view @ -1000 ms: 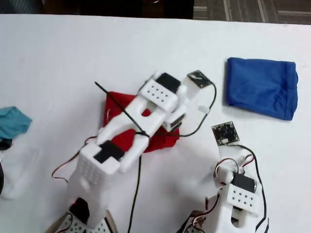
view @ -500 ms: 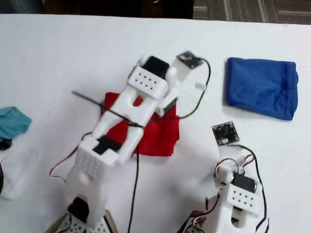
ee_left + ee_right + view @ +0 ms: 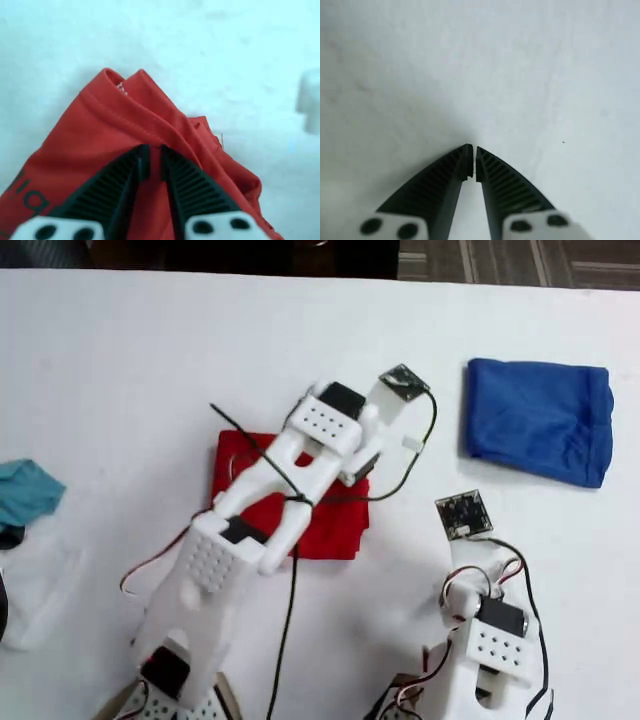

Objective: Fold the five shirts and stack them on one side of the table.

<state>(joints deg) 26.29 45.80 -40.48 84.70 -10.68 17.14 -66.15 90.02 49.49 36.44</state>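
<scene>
Right end effector (image 3: 474, 162), nearer than and right of the red shirt (image 3: 335, 525): tips pressed together over bare counter (image 3: 150, 350). Left end effector (image 3: 154, 162): pressed together, tips on the red shirt's folds. Blue shirt (image 3: 540, 420) folded, farther right. Teal shirt (image 3: 25, 490) crumpled, well left.

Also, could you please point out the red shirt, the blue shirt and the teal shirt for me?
red shirt (image 3: 338, 530), high view, on its flat corner beside the arm.
blue shirt (image 3: 540, 422), high view, on the middle of the folded cloth.
teal shirt (image 3: 28, 490), high view, on the middle of its crumpled cloth.
</scene>
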